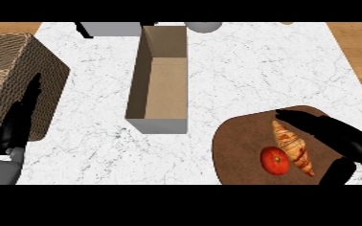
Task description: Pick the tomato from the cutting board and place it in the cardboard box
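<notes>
The tomato (275,161) lies on the cutting board (240,143) at 5 o'clock, touching a croissant (293,147). The right hand (325,131) hovers over the board's right part, fingers relaxed and open, holding nothing. The cardboard box (159,84) stands open at 11 o'clock from the tomato, with free marble counter (247,72) between. The left hand (21,117), at 9 o'clock over a wicker basket (21,62), has straight fingers. The board's lower edge is cut off.

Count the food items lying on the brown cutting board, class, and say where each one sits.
2. The tomato lies near the cutting board's lower middle; the croissant lies just right of it, beside the right robot hand. Nothing else shows.
</notes>
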Robot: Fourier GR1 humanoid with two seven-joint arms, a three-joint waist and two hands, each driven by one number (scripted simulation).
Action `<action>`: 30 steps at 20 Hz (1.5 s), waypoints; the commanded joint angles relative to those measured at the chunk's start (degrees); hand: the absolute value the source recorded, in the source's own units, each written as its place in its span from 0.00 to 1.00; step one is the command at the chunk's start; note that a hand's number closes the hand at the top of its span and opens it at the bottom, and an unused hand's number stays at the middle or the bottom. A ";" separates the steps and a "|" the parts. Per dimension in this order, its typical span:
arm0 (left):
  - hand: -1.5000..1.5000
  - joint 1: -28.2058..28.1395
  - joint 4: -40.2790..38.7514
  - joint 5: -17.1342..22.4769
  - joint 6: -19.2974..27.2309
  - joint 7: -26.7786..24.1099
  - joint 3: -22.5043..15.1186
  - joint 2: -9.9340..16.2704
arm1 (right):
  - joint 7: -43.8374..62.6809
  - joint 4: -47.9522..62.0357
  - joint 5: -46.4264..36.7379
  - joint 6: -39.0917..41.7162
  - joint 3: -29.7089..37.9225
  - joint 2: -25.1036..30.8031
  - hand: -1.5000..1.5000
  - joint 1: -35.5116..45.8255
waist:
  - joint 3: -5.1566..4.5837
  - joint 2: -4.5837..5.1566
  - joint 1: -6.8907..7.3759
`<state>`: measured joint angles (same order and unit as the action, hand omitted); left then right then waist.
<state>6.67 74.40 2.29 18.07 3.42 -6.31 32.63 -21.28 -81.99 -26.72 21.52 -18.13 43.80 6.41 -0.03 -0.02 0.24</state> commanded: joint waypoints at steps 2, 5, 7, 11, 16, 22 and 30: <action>0.50 -2.06 0.02 -2.58 -0.31 -0.95 1.14 -2.45 | 4.85 -4.28 -5.24 2.04 -0.19 -1.82 0.00 -2.02 | 0.01 -0.04 -0.32; 0.50 -0.84 1.58 -1.39 -4.18 0.80 4.77 0.39 | 8.82 -4.42 -6.45 4.98 -0.53 -6.41 0.00 1.23 | 0.01 -0.04 -0.18; 0.50 -1.89 2.17 -4.86 -2.23 1.94 3.75 -3.72 | 2.13 -2.09 -9.22 3.68 2.16 -4.69 0.00 -1.82 | 0.03 -0.03 -0.29; 0.50 -1.19 1.07 -6.43 -3.82 0.77 6.83 -4.26 | 2.41 1.01 -13.03 3.51 2.37 -9.90 0.00 -0.12 | 0.03 0.01 -0.20; 0.50 -2.56 5.75 -8.84 -3.96 3.29 6.58 -6.09 | 2.25 -4.74 -13.28 6.70 3.14 -10.91 0.00 -3.29 | 0.03 -0.05 -0.20; 0.50 -3.93 3.15 -8.11 -8.10 0.18 9.58 -6.63 | 2.14 -10.49 -10.88 12.91 6.13 -12.34 0.00 -2.51 | 0.02 -0.04 -0.24; 0.50 -2.00 0.32 -8.74 -10.75 -1.47 13.44 -6.59 | 5.14 -15.99 -17.63 14.66 4.08 -12.94 0.00 -7.47 | 0.01 -0.02 -0.37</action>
<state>4.71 76.88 -7.67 9.81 3.89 4.53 25.17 -17.45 -95.24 -42.18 34.30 -14.15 29.89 0.06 0.00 -0.05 -0.10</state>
